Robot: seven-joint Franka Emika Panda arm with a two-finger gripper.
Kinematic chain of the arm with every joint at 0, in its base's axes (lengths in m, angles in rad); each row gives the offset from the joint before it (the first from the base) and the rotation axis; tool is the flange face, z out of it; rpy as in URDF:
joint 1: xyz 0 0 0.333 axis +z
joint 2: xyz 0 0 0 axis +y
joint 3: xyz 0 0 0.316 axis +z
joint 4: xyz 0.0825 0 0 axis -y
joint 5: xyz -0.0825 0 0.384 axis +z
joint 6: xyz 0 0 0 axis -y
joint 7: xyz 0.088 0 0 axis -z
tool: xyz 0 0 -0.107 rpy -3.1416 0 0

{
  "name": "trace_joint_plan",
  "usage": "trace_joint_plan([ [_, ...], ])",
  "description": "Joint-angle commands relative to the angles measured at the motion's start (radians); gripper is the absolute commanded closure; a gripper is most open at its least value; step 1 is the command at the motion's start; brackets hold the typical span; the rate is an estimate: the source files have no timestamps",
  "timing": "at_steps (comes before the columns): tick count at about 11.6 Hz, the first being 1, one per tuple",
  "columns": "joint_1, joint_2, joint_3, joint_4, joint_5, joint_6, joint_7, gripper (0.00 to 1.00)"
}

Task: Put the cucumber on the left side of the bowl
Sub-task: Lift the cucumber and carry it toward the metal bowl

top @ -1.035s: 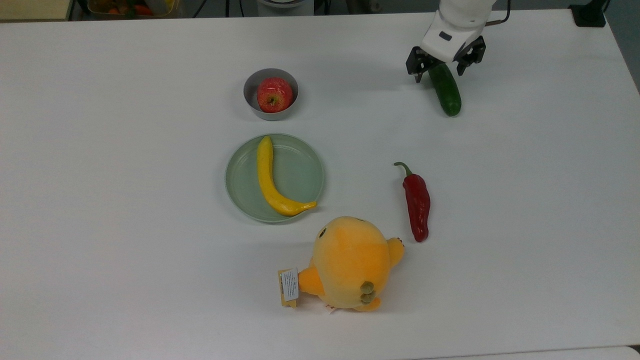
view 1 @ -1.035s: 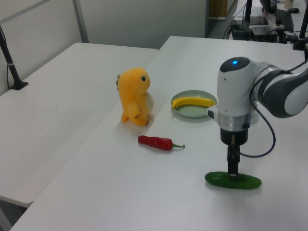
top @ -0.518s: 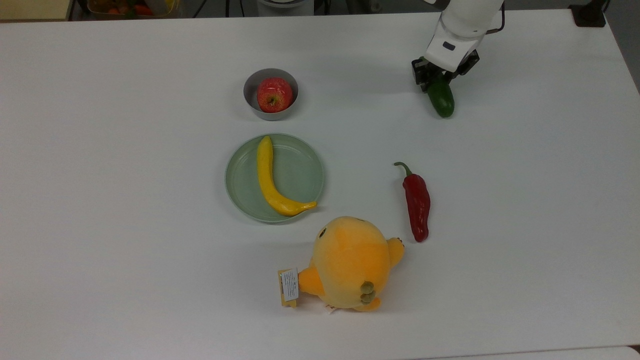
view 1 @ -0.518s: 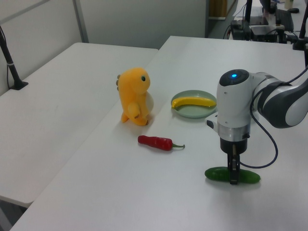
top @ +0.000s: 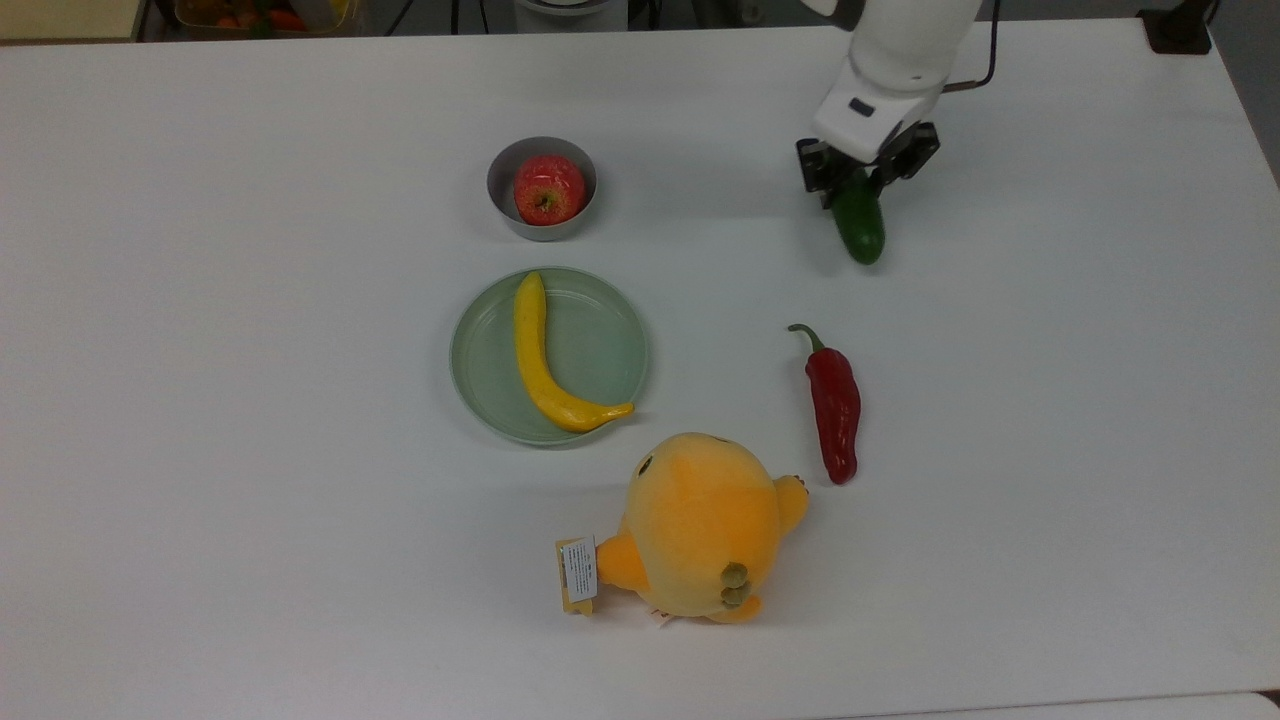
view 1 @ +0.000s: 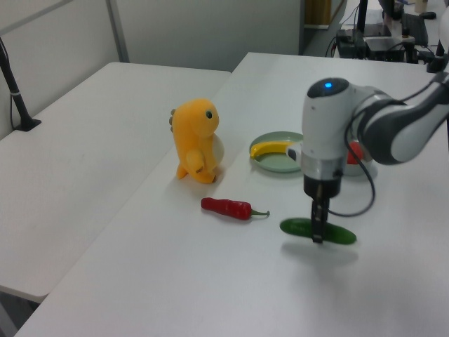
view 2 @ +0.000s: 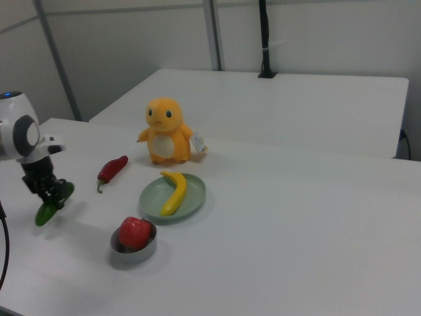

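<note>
The dark green cucumber (top: 861, 231) hangs a little above the white table at the top view's upper right, with its shadow on the table under it. My gripper (top: 856, 190) is shut on its upper half. In the left view the cucumber (view 1: 337, 235) lies level between the fingers, and in the right view the cucumber (view 2: 47, 210) tilts down at the far left under the gripper (view 2: 54, 192). The small grey bowl (top: 503, 172) holds a red apple (top: 548, 189) and stands well off to the top view's left of the gripper.
A pale green plate (top: 600, 350) with a yellow banana (top: 540, 360) lies below the bowl in the top view. A red chili pepper (top: 835, 405) lies below the gripper, and a yellow plush toy (top: 700, 525) stands near the table's front.
The gripper closed on the cucumber, lifted it off the table and carried it a little toward the top view's left and lower side.
</note>
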Motion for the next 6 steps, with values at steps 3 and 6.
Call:
trace_joint_plan([
  [3,-0.026,-0.076,-0.107,-0.029,-0.015,-0.005,0.008,0.8],
  [6,-0.029,-0.177,-0.164,-0.115,-0.013,-0.068,-0.008,0.8],
])
